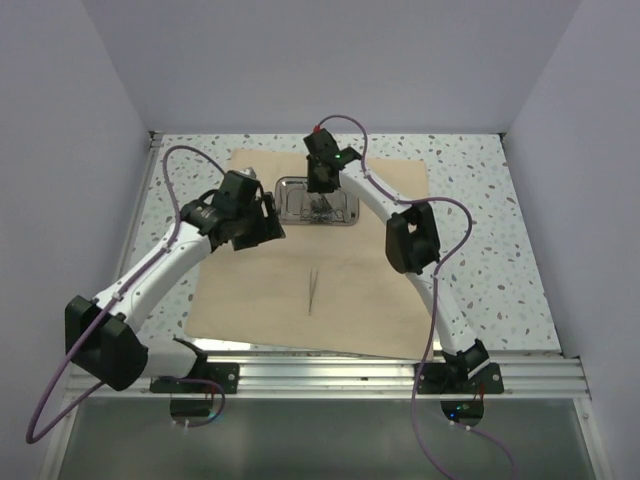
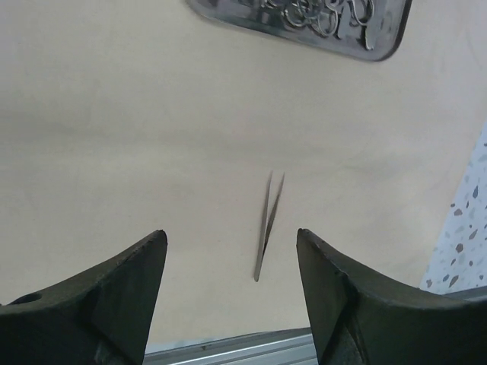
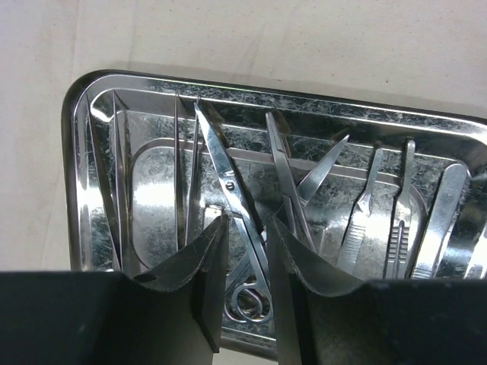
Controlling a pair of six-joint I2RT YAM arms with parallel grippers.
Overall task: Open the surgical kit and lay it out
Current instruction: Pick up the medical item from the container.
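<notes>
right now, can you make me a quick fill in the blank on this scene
1. The tweezers lie alone on the tan ___.
2. The right gripper hangs over the steel ___.
3. The left gripper is ___, with nothing in it.
Missing words: cloth; tray; open.

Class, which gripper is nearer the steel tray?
Right. The right gripper hangs directly over the tray, its fingertips either side of scissors inside; the left gripper hovers beside it, over the cloth.
</notes>
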